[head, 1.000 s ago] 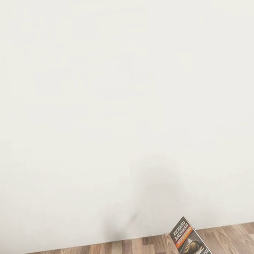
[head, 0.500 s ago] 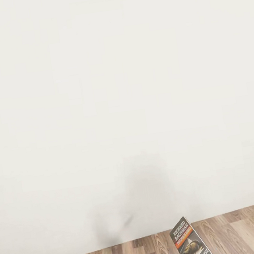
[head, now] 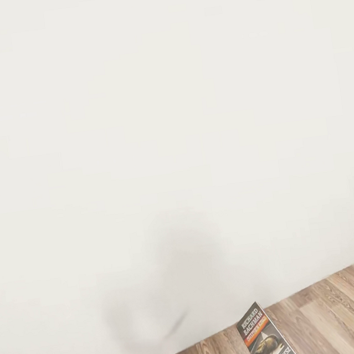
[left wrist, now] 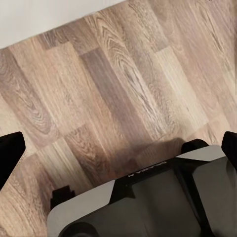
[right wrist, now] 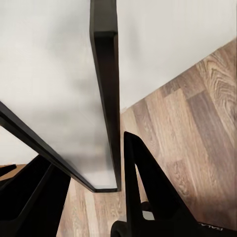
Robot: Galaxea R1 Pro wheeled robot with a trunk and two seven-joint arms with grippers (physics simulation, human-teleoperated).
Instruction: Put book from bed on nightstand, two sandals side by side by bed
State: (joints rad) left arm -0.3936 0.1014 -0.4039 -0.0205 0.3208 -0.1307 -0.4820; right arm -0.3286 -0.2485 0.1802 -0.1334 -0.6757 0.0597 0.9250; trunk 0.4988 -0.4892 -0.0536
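One book point(head: 266, 337) upright at the bottom edge of the head view, cover facing out, against a white wall point(head: 169, 116) above a wood floor point(head: 340, 312). Left wrist view: left gripper point(left wrist: 118, 153) over floorboards, fingers wide apart, holding nothing. Right wrist view: right gripper point(right wrist: 86, 168) clamped on the book's thin dark edge.

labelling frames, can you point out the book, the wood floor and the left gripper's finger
book point(head: 264, 337), head view, on its front cover
wood floor point(left wrist: 123, 79), left wrist view, on a bare plank
left gripper's finger point(left wrist: 10, 153), left wrist view, on one dark fingertip
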